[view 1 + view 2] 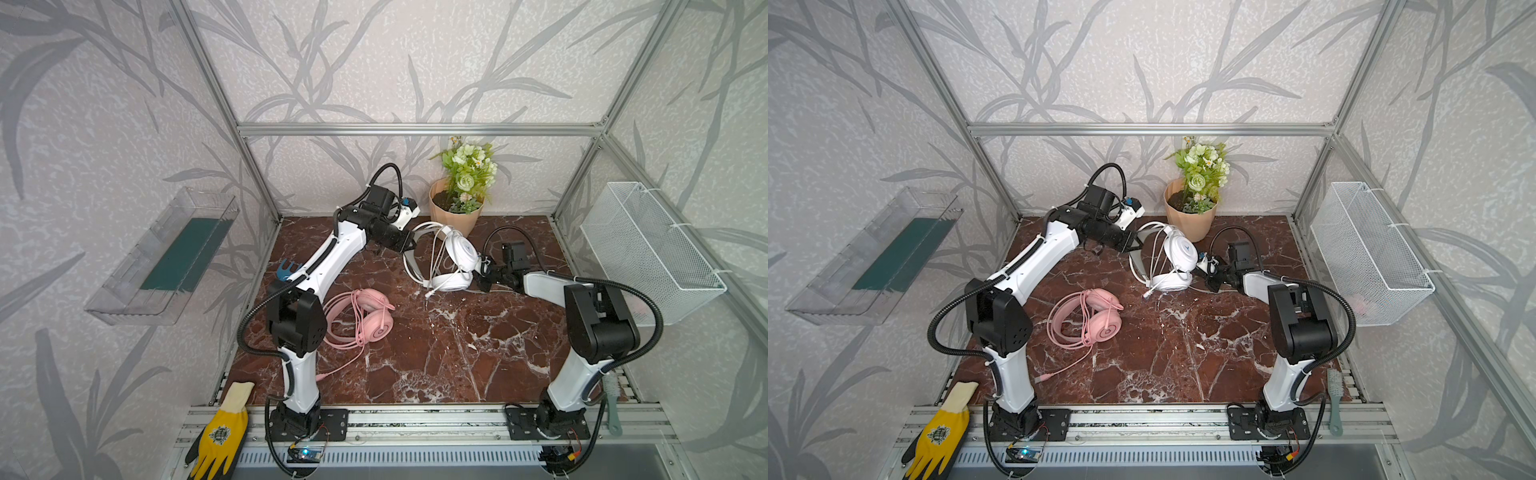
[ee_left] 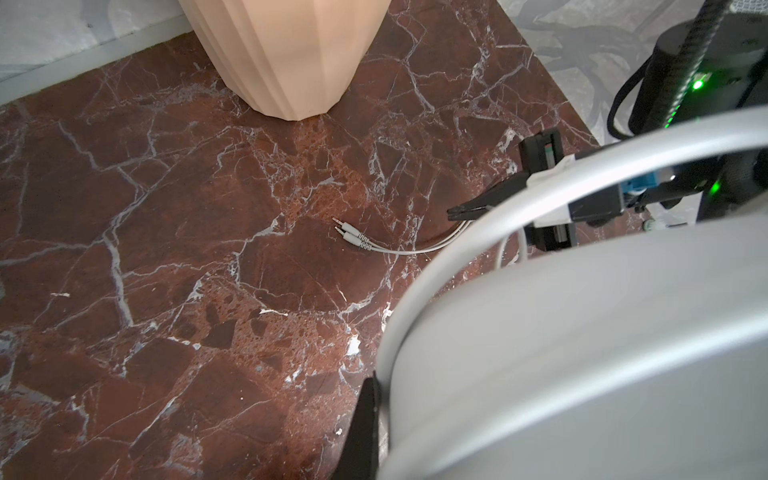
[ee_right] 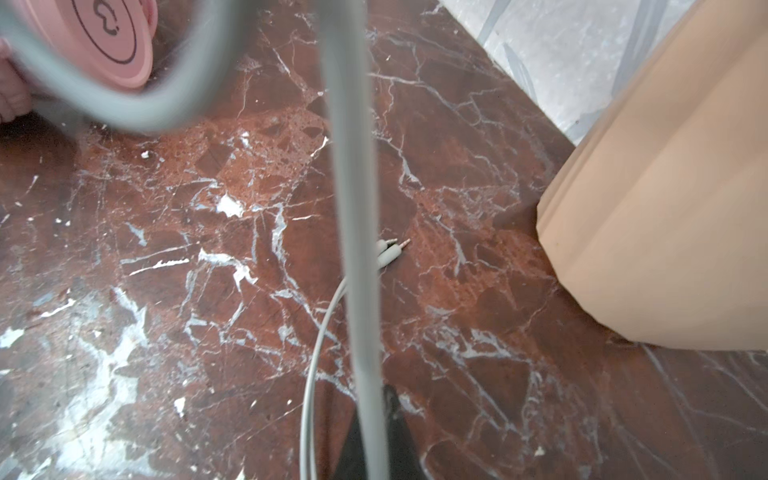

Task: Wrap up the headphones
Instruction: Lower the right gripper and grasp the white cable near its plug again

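Yellow glove (image 1: 218,432) foremost; left claw (image 1: 410,249) tight on headband (image 2: 582,332) of white headphones (image 1: 459,249), right claw (image 2: 458,214) tight on cable (image 2: 415,250).

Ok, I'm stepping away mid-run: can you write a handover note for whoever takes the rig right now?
The left gripper is shut on the headband of the white headphones, held up near the flower pot.
The right gripper is shut on the white cable beside them.
The pink headphones lie on the table, cable looped over them.
Done: both grips set.
Left: wind the white cable; its plugs lie loose on the table.
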